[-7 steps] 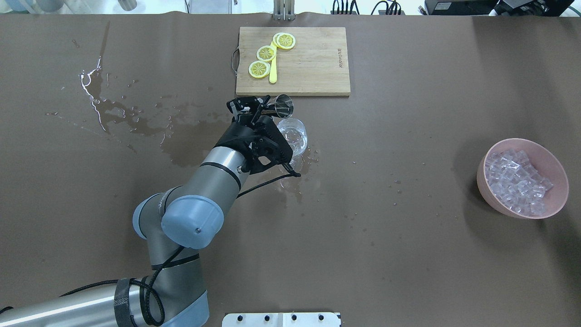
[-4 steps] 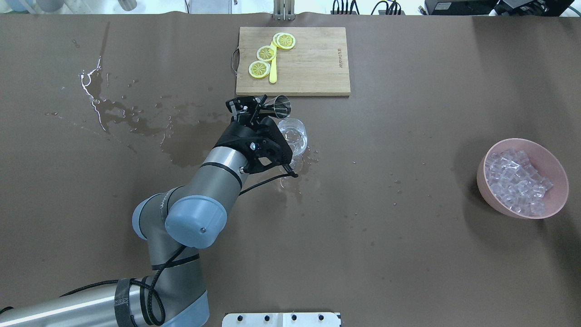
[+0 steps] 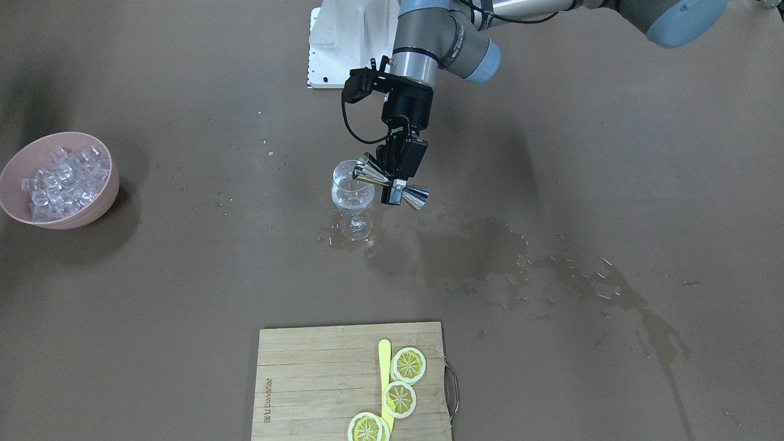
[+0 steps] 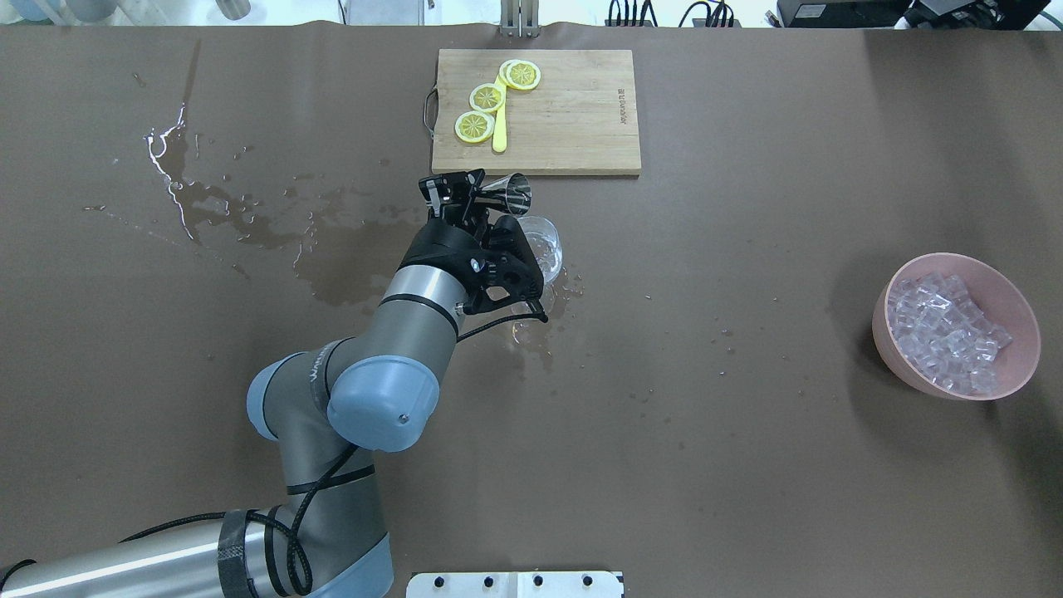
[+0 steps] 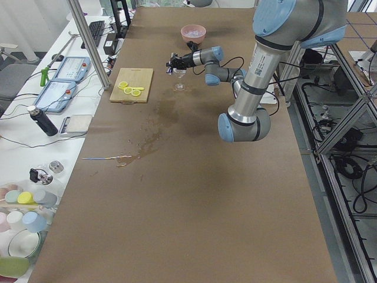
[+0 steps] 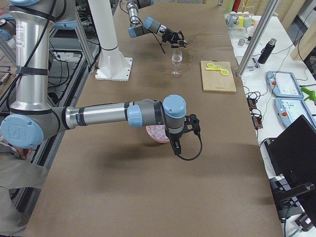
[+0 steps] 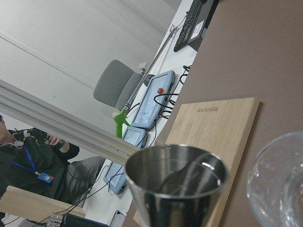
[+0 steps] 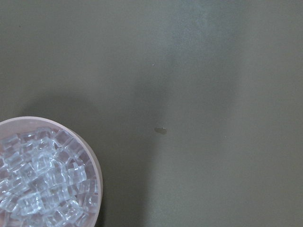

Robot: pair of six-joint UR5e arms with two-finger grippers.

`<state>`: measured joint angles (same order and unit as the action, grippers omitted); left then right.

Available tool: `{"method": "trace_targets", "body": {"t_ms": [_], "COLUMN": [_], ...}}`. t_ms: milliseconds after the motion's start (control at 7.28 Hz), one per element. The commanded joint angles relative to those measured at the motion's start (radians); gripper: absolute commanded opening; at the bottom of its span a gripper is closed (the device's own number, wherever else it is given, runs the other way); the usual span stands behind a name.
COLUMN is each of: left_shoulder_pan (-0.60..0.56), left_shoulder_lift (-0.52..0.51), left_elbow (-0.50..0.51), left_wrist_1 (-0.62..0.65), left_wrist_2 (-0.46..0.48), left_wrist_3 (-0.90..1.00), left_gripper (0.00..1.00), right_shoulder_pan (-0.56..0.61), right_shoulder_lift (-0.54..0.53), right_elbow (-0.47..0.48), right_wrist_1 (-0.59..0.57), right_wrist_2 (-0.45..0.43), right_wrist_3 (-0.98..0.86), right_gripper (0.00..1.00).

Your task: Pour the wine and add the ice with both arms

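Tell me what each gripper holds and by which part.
The left gripper holds the silver double-cone metal jigger at its narrow waist. Whether the right gripper holds anything cannot be told.

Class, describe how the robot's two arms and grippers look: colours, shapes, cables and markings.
The left arm and right arm are silver-grey tubes with rounded pale blue joint caps. Each carries black cables and ends in a black gripper with two fingers: the left gripper and the right gripper. Small lettering on the left arm is unreadable.
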<state>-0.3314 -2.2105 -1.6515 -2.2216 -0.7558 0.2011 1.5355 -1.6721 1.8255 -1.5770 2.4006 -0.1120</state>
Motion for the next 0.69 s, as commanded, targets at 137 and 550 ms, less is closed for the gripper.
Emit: {"method": "trace_targets", "body": {"t_ms": [137, 550], "left_shoulder_pan": [0.000, 0.000], "left_shoulder_lift": [-0.006, -0.014], "left_elbow": [0.007, -0.001], "left_wrist_1": [0.052, 0.088], "left_wrist_2": [0.029, 0.032], "left_wrist_3": [0.026, 0.082], "left_gripper": [0.00, 0.00], "right_shoulder_pan": [0.000, 0.000], "right_shoulder_lift": [0.002, 0.002], "right_elbow": [0.000, -0.002], "right_wrist_1": [0.002, 0.000], "right_wrist_2": [-0.001, -0.001], "right_wrist_3": [0.001, 0.001], "right_gripper": [1.00, 1.00]}}
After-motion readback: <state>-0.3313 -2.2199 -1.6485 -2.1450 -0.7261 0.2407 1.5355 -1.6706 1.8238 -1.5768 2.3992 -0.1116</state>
